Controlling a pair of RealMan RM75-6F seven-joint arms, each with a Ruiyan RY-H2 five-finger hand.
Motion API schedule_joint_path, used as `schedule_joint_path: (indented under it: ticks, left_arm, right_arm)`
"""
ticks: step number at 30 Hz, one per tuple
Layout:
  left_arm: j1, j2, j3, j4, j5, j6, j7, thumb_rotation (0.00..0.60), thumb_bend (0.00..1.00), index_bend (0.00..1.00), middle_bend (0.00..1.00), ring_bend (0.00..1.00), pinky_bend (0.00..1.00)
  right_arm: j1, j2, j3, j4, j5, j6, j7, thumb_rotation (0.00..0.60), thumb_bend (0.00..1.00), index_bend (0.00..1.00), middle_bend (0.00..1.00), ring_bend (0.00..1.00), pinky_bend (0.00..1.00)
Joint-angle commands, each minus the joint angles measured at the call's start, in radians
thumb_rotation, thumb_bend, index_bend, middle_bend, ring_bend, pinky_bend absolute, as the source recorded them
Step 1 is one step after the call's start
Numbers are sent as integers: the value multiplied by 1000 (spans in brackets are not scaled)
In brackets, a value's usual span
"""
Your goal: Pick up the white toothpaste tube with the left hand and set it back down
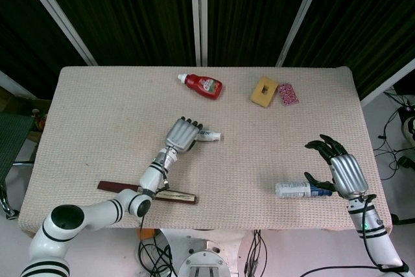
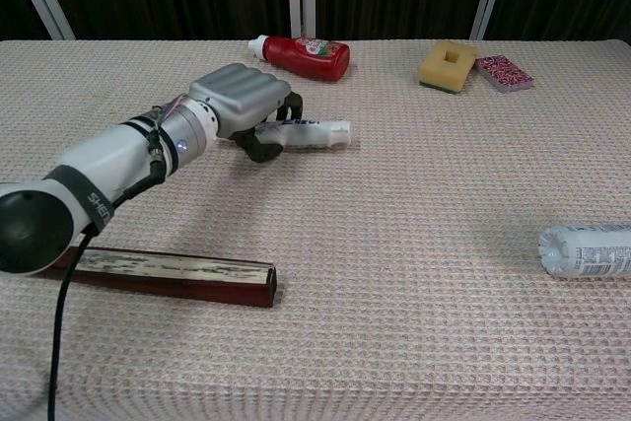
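Observation:
The white toothpaste tube (image 1: 210, 135) (image 2: 317, 132) lies near the middle of the table, cap end pointing right. My left hand (image 1: 181, 135) (image 2: 242, 101) covers its left end, fingers curled over the top and thumb against its near side, gripping it. Only the cap half of the tube shows past the fingers. I cannot tell whether the tube is off the cloth. My right hand (image 1: 342, 172) hovers above the right front of the table with fingers spread and nothing in it; it shows only in the head view.
A clear water bottle (image 1: 293, 189) (image 2: 589, 250) lies beside my right hand. A red ketchup bottle (image 1: 202, 85) (image 2: 301, 54), a yellow sponge (image 1: 263, 91) and a pink patterned pad (image 1: 288, 93) sit at the back. A long dark-red stick (image 2: 177, 274) lies front left.

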Motion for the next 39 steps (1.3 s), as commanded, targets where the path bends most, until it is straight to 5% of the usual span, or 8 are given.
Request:
schedule_joint_path:
  ticks: [1, 10, 23, 39]
  left_arm:
    - [12, 14, 21, 28, 70, 8, -111, 573, 584, 485, 565, 489, 510]
    - [33, 98, 43, -18, 235, 78, -472, 572, 661, 600, 701, 629, 684]
    - [25, 347, 63, -377, 358, 46, -813, 572, 702, 606, 743, 670, 713]
    - [-1, 434, 93, -484, 503, 108, -1108, 562, 723, 616, 753, 671, 713]
  right_arm:
    - [0, 2, 0, -4, -1, 0, -3, 600, 230, 294, 282, 94, 226]
    - [13, 17, 5, -33, -8, -17, -30, 600, 230, 294, 282, 94, 227]
    - [139, 43, 90, -106, -82, -75, -169, 600, 232, 310, 314, 114, 255]
    - [268, -72, 118, -15, -180, -88, -218, 600, 157, 363, 325, 115, 270]
